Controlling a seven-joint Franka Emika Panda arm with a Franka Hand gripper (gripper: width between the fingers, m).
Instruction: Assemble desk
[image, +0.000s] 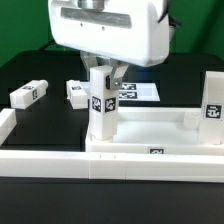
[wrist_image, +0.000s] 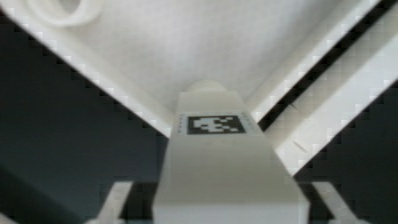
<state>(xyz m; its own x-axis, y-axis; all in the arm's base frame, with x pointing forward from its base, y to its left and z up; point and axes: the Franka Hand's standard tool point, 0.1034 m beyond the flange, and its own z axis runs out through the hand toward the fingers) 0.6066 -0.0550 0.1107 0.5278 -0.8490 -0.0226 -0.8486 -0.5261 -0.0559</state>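
Note:
My gripper (image: 105, 80) is shut on a white square leg (image: 100, 103) and holds it upright by its upper part. The tagged leg stands at the corner of the white tray-like desk top (image: 150, 128) on the exterior view's left; I cannot tell whether its foot sits in the socket. In the wrist view the leg (wrist_image: 221, 150) runs away from the gripper (wrist_image: 219, 198), with one finger on each side of it (wrist_image: 121, 200). Beyond it lie the desk top (wrist_image: 178, 50) and a round corner socket (wrist_image: 64, 10). A second leg (image: 213, 108) stands upright at the right corner.
Two loose tagged legs (image: 28, 93) (image: 77, 92) lie on the black table at the exterior view's left. The marker board (image: 142, 92) lies behind the arm. Long white border rails (image: 50, 160) run along the front and left, clear of the desk top.

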